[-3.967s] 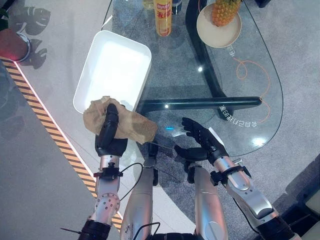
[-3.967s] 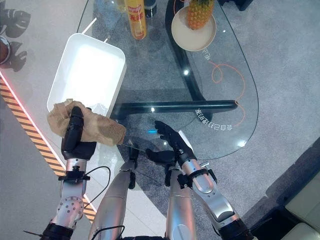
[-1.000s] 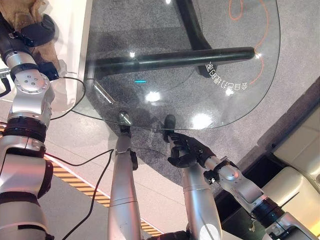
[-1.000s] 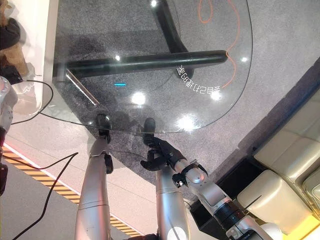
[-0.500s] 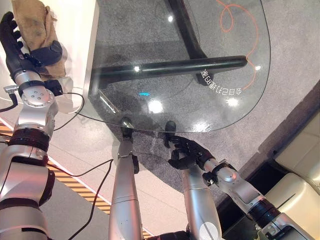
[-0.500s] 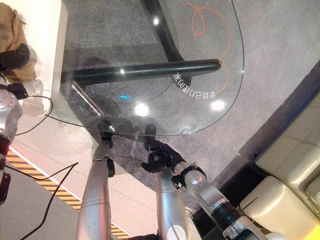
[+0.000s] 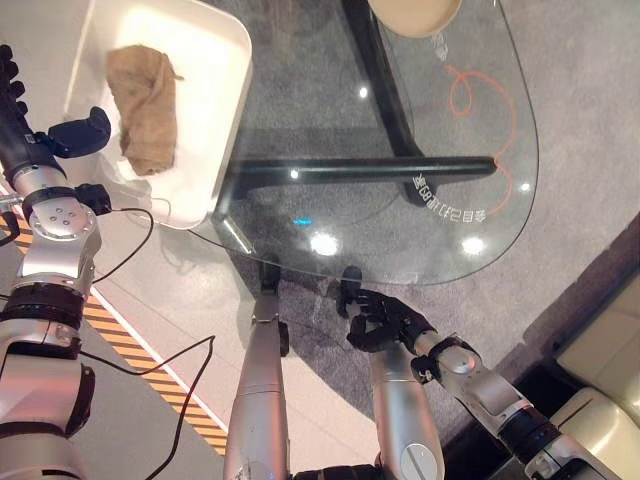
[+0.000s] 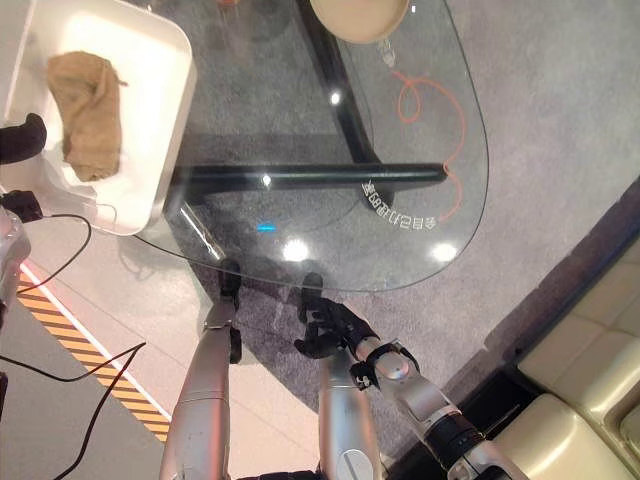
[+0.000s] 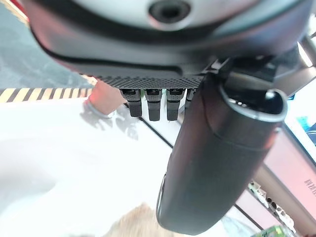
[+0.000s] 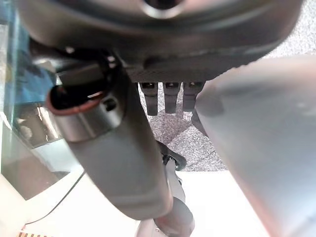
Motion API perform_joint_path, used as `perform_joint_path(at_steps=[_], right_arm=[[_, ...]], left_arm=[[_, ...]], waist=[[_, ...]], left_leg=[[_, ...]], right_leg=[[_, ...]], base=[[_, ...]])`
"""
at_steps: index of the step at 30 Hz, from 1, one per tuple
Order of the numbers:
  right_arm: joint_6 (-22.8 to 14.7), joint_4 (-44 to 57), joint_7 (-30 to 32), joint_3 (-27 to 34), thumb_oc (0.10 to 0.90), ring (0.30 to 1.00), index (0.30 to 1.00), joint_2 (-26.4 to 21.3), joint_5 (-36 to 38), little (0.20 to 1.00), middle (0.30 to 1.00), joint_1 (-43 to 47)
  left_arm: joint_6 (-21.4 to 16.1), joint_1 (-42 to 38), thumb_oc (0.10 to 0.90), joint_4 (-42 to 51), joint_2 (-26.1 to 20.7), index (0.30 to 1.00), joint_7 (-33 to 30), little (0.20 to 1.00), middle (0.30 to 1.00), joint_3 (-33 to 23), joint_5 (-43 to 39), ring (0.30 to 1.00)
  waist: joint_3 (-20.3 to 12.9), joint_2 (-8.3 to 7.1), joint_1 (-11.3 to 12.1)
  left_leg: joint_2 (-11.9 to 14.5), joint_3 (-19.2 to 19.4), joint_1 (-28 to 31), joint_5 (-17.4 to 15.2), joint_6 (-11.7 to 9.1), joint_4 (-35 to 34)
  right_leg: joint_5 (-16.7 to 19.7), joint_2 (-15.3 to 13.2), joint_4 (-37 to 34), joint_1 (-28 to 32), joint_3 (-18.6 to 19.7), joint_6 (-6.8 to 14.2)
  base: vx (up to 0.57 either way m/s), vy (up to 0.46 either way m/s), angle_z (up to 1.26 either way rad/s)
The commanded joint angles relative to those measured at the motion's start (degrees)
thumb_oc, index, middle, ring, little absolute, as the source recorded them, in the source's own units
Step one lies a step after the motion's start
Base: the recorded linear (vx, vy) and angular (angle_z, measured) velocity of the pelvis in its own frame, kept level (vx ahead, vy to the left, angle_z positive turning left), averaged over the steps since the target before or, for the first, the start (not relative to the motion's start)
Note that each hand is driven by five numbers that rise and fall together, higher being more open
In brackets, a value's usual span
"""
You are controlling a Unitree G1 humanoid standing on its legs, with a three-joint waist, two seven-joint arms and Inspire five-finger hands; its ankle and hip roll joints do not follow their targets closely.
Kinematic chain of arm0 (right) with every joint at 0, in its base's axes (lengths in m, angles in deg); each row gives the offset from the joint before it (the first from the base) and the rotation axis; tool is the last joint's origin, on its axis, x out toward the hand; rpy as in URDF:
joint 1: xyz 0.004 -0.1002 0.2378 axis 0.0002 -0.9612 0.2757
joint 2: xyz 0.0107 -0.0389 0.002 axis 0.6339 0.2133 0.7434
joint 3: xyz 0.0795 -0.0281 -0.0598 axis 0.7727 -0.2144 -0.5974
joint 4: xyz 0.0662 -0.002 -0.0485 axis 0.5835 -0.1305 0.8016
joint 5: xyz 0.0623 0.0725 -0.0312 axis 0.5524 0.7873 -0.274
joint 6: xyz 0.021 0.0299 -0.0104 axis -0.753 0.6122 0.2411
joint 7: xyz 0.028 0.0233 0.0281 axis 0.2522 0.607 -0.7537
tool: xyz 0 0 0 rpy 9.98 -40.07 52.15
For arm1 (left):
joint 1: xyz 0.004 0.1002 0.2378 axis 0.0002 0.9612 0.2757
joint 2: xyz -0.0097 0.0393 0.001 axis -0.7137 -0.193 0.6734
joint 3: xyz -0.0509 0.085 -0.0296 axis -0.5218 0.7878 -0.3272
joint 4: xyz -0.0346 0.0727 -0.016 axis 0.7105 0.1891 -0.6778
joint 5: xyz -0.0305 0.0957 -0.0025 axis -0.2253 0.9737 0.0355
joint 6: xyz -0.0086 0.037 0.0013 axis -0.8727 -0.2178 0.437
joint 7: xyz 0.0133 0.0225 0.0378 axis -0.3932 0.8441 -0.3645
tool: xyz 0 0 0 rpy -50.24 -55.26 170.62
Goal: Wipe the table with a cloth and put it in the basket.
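Note:
The brown cloth (image 7: pixel 143 95) lies crumpled inside the white basket (image 7: pixel 222 140) at the upper left, on the glass table's (image 7: pixel 330 130) left end. My left hand (image 7: pixel 30 135) hovers just off the basket's left side, apart from the cloth, open with straight fingers and the thumb (image 7: pixel 78 130) pointing over the rim. In the left wrist view the fingers (image 9: pixel 153 103) are straight and outside the white basket, and a tip of the cloth (image 9: pixel 133 222) shows past them. My right hand (image 7: pixel 385 318) hangs below the table's near edge, relaxed and holding nothing.
A tan plate (image 7: pixel 415 12) sits at the table's far end. A black beam (image 7: pixel 370 172) runs under the glass. A cream sofa (image 7: pixel 600 380) stands at the lower right. Yellow-black striped tape (image 7: pixel 150 370) crosses the floor at the left.
The left hand has let go of the cloth, which now lies in the basket, and has drawn back to the basket's left. The camera has shifted. The right hand stays low.

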Motion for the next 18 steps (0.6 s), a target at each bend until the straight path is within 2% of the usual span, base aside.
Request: perform_joint_path(at_steps=[1,2,5,7,8,10,11,15,17,18], right_arm=[[0.7,0.7,-1.5,0.7,0.800,0.900,0.900,-0.9,-0.3,0.900,0.900,-8.9],[0.7,0.7,-1.5,0.7,0.800,0.900,0.900,-0.9,-0.3,0.900,0.900,-8.9],[-0.2,-4.8,-2.1,2.7,0.800,0.900,0.900,1.8,-1.9,0.900,0.900,-9.4],[-0.3,-6.2,-2.3,3.4,0.800,0.900,0.900,2.5,-2.9,0.900,0.900,-9.5],[-1.0,-8.1,-2.5,4.3,0.800,0.900,0.900,3.3,-5.4,0.900,0.900,-9.6],[-1.4,-9.2,-2.5,4.7,0.800,0.900,0.900,3.7,-6.8,0.900,0.900,-9.4],[-1.7,-10.7,-2.5,5.2,0.800,0.900,0.900,4.2,-7.8,0.900,0.900,-9.7],[-2.5,-13.5,-2.5,7.6,0.800,0.900,0.900,5.2,-9.2,0.900,0.900,-11.5],[-2.6,-14.5,-2.7,8.7,0.800,0.900,0.900,5.8,-9.6,0.900,0.900,-12.2],[-2.8,-16.3,-3.6,9.9,0.800,0.900,0.900,6.1,-9.9,0.900,0.900,-13.1]], left_arm=[[-4.5,1.7,0.800,2.4,-2.3,0.900,0.0,0.900,0.900,-7.5,2.0,0.900],[-4.5,1.7,0.800,2.4,-2.3,0.900,0.0,0.900,0.900,-7.5,2.0,0.900],[-6.0,11.9,0.800,7.3,3.5,0.900,6.3,0.900,0.900,-12.4,1.0,0.900],[-6.3,15.0,0.800,8.9,5.9,0.900,7.3,0.900,0.900,-13.4,1.8,0.900],[-5.1,18.9,0.800,10.4,8.9,0.900,9.6,0.900,0.900,-14.4,1.9,0.900],[-4.5,20.9,0.800,11.2,10.7,0.900,10.0,0.900,0.900,-14.4,2.4,0.900],[-3.7,25.2,0.800,12.7,13.8,0.900,11.3,0.900,0.900,-14.5,2.1,0.900],[-4.2,33.5,0.800,13.6,20.3,0.900,13.6,0.900,0.900,-13.2,0.6,0.900],[-4.4,35.8,0.800,13.2,21.9,0.900,14.3,0.900,0.900,-12.7,-0.6,0.900],[-4.8,38.8,0.800,11.5,25.0,0.900,16.7,0.900,0.900,-12.5,-1.6,0.900]], waist=[[-1.2,2.89,0.6],[-1.2,2.89,0.6],[-1.2,3.16,2.5],[-1.2,3.30,2.9],[-1.2,3.50,3.6],[-1.2,3.57,3.8],[-2.0,3.68,4.4],[-5.8,4.00,4.7],[-7.3,4.13,4.6],[-9.2,4.18,4.6]], left_leg=[[-4.2,7.3,5.8,-10.1,5.0,5.3],[-4.2,7.3,5.8,-10.1,5.0,5.3],[-4.6,5.4,13.1,-9.0,4.1,1.8],[-4.8,4.9,15.1,-8.6,3.9,0.8],[-4.8,4.3,17.7,-8.1,3.6,-0.7],[-4.8,3.8,19.6,-7.4,3.3,-2.0],[-4.9,3.0,22.3,-7.1,3.0,-3.6],[-4.6,1.7,26.6,-6.0,2.3,-7.2],[-4.5,1.4,27.7,-5.6,2.2,-8.2],[-4.3,1.4,29.6,-5.6,2.0,-9.0]], right_leg=[[5.6,3.4,-9.5,5.0,0.7,1.1],[5.6,3.4,-9.5,5.0,0.7,1.1],[4.5,3.3,-11.7,12.6,0.4,0.8],[4.4,3.2,-12.5,14.7,0.3,0.8],[4.2,3.1,-13.5,17.5,-0.1,0.8],[4.5,3.0,-14.7,19.5,-0.2,0.9],[4.2,2.9,-16.0,22.6,-0.5,1.0],[4.8,2.5,-20.1,28.0,-1.1,1.3],[5.3,2.4,-21.5,29.6,-1.2,1.2],[5.3,2.5,-22.9,32.0,-1.3,1.2]], base=[[-0.03,-0.051,0.01],[-0.07,-0.150,0.02],[-0.07,-0.169,0.04],[-0.04,-0.117,0.05],[-0.05,-0.118,0.04],[-0.04,-0.121,0.09],[-0.02,-0.148,0.15],[0.01,-0.096,0.03],[0.02,-0.071,-0.01],[0.04,-0.076,0.02]])
